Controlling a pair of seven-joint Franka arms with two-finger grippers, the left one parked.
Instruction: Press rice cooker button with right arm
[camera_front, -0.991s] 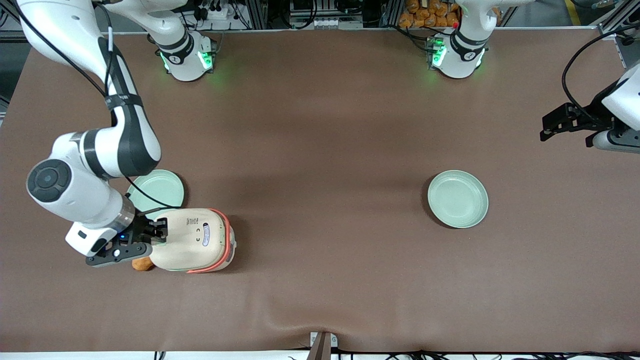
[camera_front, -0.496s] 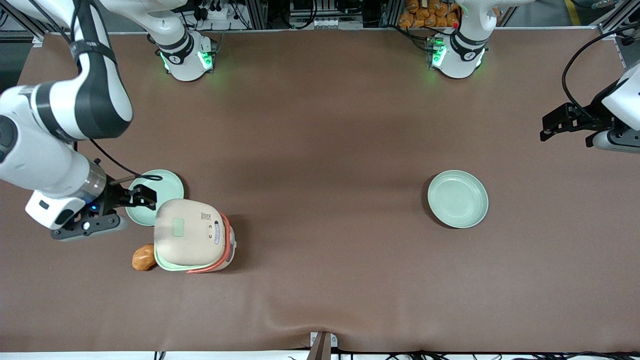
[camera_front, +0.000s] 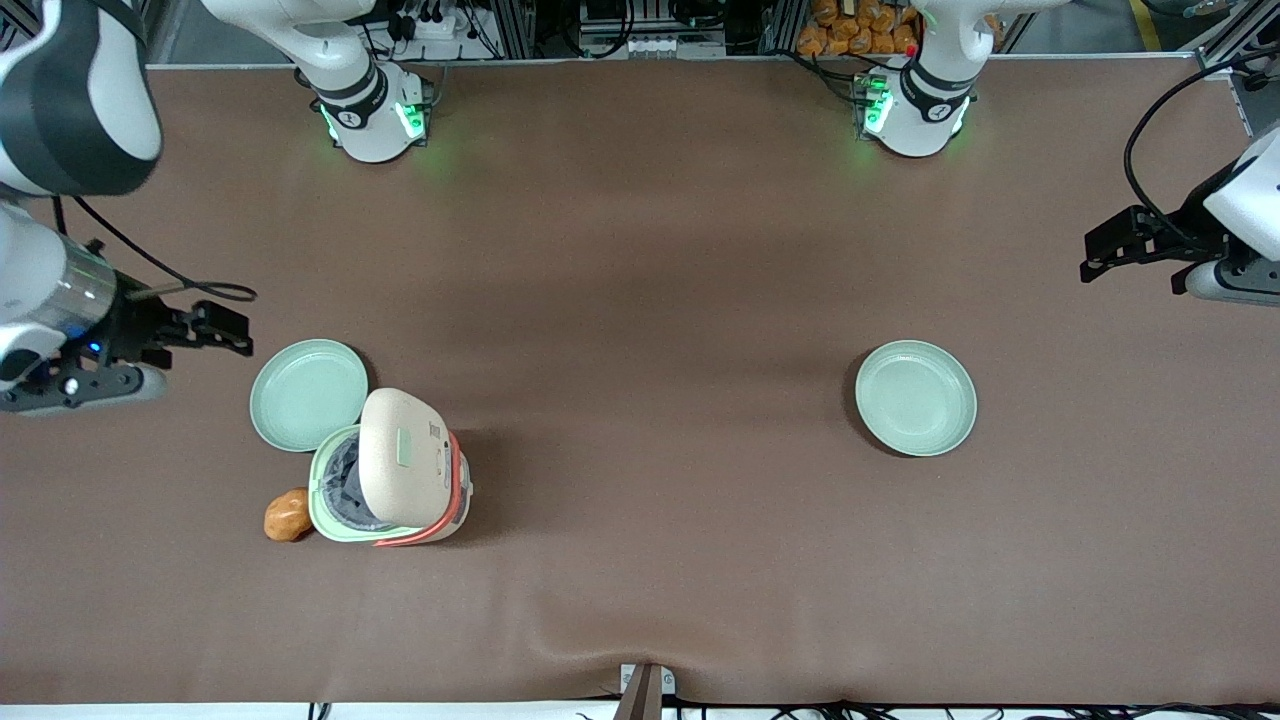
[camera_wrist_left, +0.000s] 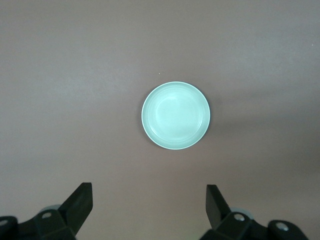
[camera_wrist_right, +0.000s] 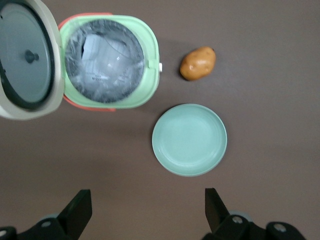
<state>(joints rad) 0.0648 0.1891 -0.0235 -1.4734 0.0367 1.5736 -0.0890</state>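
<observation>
Front view: raised cream lid hides most of orange-banded rice cooker (camera_front: 395, 480); button unseen. Black two-finger gripper (camera_front: 225, 330), fingers spread, empty, near pale green plate (camera_front: 308, 394); brown potato (camera_front: 286, 514) beside cooker.

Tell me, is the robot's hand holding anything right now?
No, nothing. The hand is open and empty, off toward the working arm's end of the table, apart from the rice cooker, whose lid stands open.

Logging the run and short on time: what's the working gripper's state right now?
Right arm's gripper: open, holding nothing, raised clear of the rice cooker, toward the working arm's end of the table.
</observation>
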